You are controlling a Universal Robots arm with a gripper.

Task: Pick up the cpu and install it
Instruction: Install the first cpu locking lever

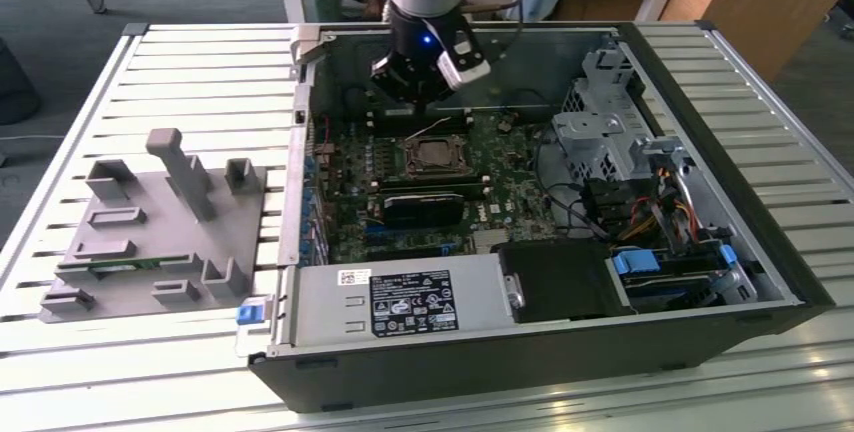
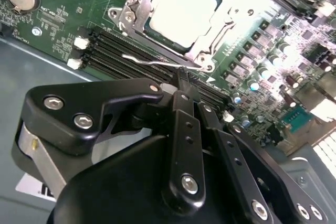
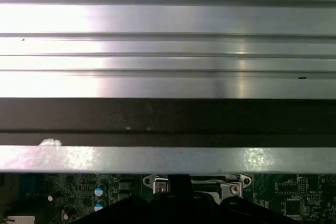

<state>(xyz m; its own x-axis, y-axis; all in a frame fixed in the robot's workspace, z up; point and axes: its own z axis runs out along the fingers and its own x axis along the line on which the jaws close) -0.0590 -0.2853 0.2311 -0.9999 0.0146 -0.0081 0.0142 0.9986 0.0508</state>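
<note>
CPU (image 2: 181,10), silver top catching the light, sits flat inside its socket frame (image 2: 207,51) on the green motherboard (image 1: 441,192) of an open computer case (image 1: 561,352), which lies on its side on a ribbed metal desk (image 1: 200,82). In the exterior view the gripper (image 1: 416,102) hovers over the board's far edge, just beyond the socket. In the second wrist view its black jaws appear pressed together with nothing between them, their tip close above the thin wire retention lever (image 2: 157,62) that lies across the edge of the empty memory slots (image 2: 121,51).

The risk, as it looks from here, is that lever: the tip is close enough that a slightly off descent could slip past the wire, scrape the slots or knock the small capacitors (image 2: 252,85) crowded beside the socket. A chip not fully seated would suffer under any clamping pressure, though it looks level.

Around the work, the case's far wall crowds the arm from behind; a black heatsink block (image 1: 424,207) sits on the near side of the socket; a drive cage (image 1: 601,137) and tangled cables (image 1: 641,217) fill the exterior view's right. A grey parts fixture (image 1: 154,227) stands on the desk at the exterior view's left, close beside the case
</note>
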